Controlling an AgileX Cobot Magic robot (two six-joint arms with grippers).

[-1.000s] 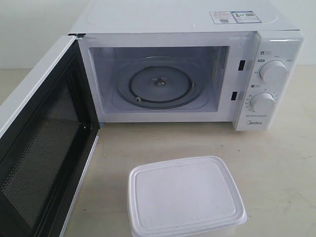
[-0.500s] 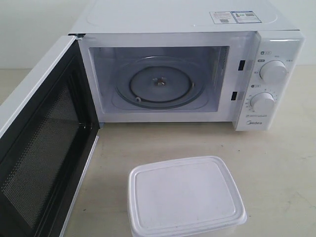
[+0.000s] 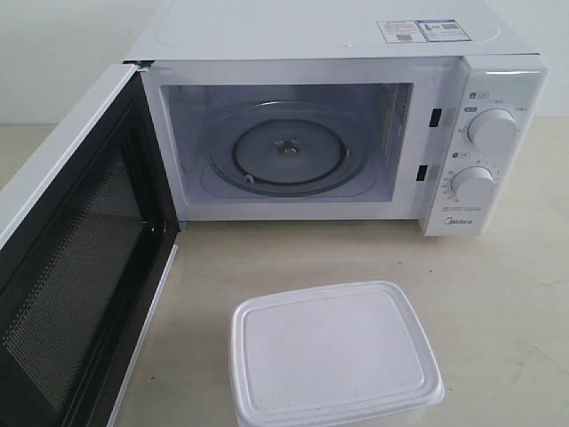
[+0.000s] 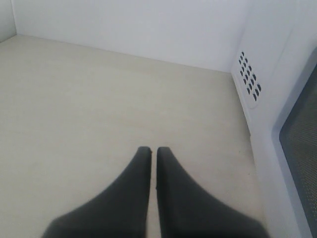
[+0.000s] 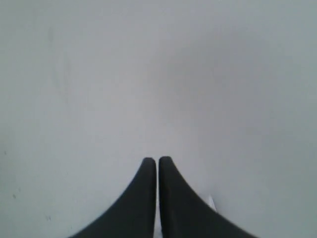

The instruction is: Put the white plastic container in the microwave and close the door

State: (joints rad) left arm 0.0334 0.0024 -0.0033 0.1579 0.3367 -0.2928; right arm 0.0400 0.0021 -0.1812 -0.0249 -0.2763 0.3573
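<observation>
The white plastic container (image 3: 331, 354) stands lidded on the beige table in front of the microwave (image 3: 338, 36), near the front edge of the exterior view. The microwave's door (image 3: 71, 267) is swung wide open to the left, its black mesh inner face showing. Inside, the glass turntable (image 3: 289, 149) lies bare. Neither arm appears in the exterior view. My left gripper (image 4: 153, 150) is shut and empty above the table, beside the microwave's vented side wall (image 4: 250, 82). My right gripper (image 5: 157, 160) is shut and empty, facing a plain white surface.
Two round knobs (image 3: 492, 127) sit on the microwave's right panel. The beige table (image 3: 498, 294) stretches to the right of the container and between it and the microwave. A white wall (image 4: 129, 25) bounds the table behind the left gripper.
</observation>
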